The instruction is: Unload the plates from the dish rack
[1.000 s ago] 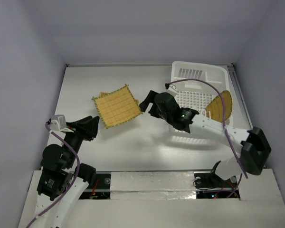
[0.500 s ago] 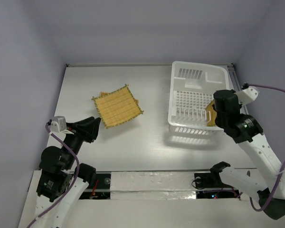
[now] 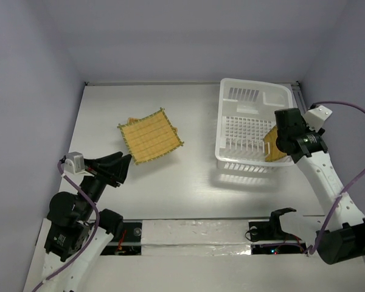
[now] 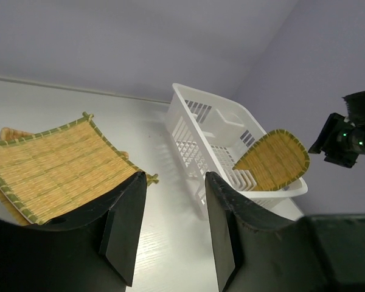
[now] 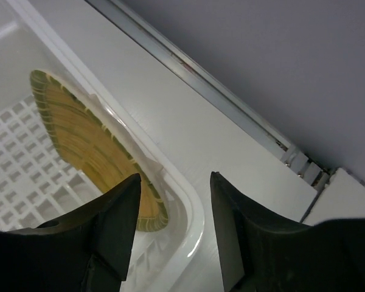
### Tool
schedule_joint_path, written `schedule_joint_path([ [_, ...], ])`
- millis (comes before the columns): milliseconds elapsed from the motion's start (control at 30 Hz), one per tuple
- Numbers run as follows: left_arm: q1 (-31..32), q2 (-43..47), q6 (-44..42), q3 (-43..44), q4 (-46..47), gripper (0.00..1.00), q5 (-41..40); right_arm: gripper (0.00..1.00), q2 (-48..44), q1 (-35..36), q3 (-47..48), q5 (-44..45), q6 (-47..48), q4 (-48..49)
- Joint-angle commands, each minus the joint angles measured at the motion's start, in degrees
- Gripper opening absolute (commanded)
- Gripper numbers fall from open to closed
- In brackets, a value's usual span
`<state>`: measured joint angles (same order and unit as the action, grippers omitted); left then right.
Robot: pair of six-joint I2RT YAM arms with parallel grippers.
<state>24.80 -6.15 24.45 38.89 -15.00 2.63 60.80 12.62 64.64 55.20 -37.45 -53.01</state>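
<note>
Over the white surface (image 3: 201, 188), the right fingers (image 5: 112, 228), parted and empty above the dish rack's (image 3: 246, 93) right rim, should straddle the leaning round plate's (image 5: 91, 152) edge before pinching.

Right claw (image 5: 173, 182) swung back to dish rack (image 3: 221, 115).

White slatted dish rack (image 3: 246, 163); tan-orange woven plates (image 4: 272, 159), the square plate (image 3: 149, 135) green-edged with a grid; black fingers (image 4: 125, 225)
</note>
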Motion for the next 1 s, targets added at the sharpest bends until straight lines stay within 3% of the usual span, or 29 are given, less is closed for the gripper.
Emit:
schedule_joint_path([
  [0, 0.78, 1.23, -0.72, -0.22, 3.14, 0.4, 0.53, 0.54, 2.13, -2.07, -0.31, 0.61, 4.32, 1.6],
  [67, 1.39, 1.49, -0.8, -0.22, 3.05, 0.41, 0.36, 0.48, 2.31, -2.08, -0.57, 0.53, 6.93, 3.35],
  [500, 2.44, 2.81, -0.72, -0.13, 2.79, 0.41, -0.52, 0.44, 6.7, -3.13, -0.66, -2.99, 14.51, 8.71],
  [967, 2.45, 2.9, -0.54, -0.13, 2.79, 0.42, -0.53, 0.11, 8.2, -3.13, 2.59, -5.98, 20.48, 8.89],
])
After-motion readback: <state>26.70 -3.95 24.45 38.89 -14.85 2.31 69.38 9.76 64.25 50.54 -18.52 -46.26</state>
